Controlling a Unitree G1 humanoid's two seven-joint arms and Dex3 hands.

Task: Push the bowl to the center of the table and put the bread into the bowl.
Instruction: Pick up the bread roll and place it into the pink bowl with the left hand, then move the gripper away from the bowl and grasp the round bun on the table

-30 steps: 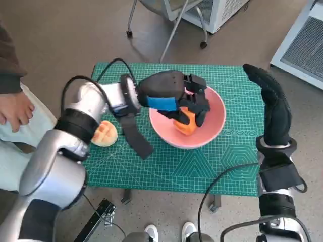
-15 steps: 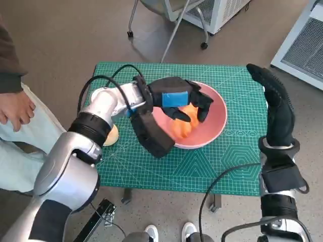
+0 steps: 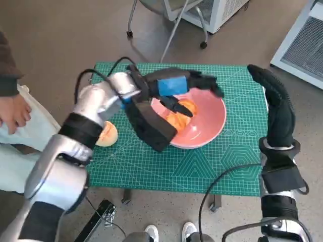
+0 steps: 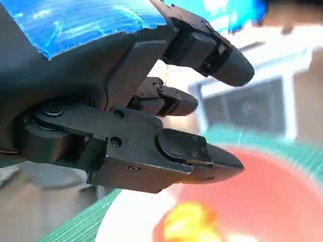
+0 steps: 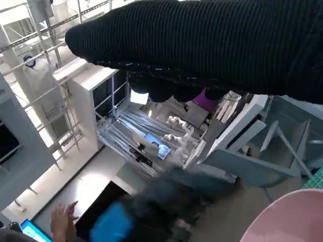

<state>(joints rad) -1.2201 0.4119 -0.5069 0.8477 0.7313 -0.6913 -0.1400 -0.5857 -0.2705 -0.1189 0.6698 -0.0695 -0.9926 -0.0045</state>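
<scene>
the pink bowl point(image 3: 202, 123) sits on the green-matted table point(image 3: 151, 161), roughly toward its middle though a little to the right-hand side, so the pushing part looks done or nearly so. an orange piece of bread point(image 3: 179, 115) lies inside the bowl, directly under the left hand point(image 3: 176, 85), with nothing gripping it; the left wrist view shows the same piece as a yellow-orange blur point(image 4: 189, 224) on the bowl's floor point(image 4: 282, 201), below the fingers. so by my reading the bread step is finished for that piece.

a second roll point(image 3: 107, 133) lies on the table behind the left forearm, well apart from the bowl and on the wrist side of the hand. whether it also counts as the bread i cannot tell; if it does, that is what is left.

the left hand hangs above the bowl, released: its black fingers point(image 4: 192, 151) are stretched out over the far rim, apart from each other, touching neither bread nor bowl as far as the views show.

the right hand point(image 3: 276, 108) stands upright at the table's right edge, well away from the bowl, gloved fingers straight, holding nothing. it does not touch the rim.
</scene>
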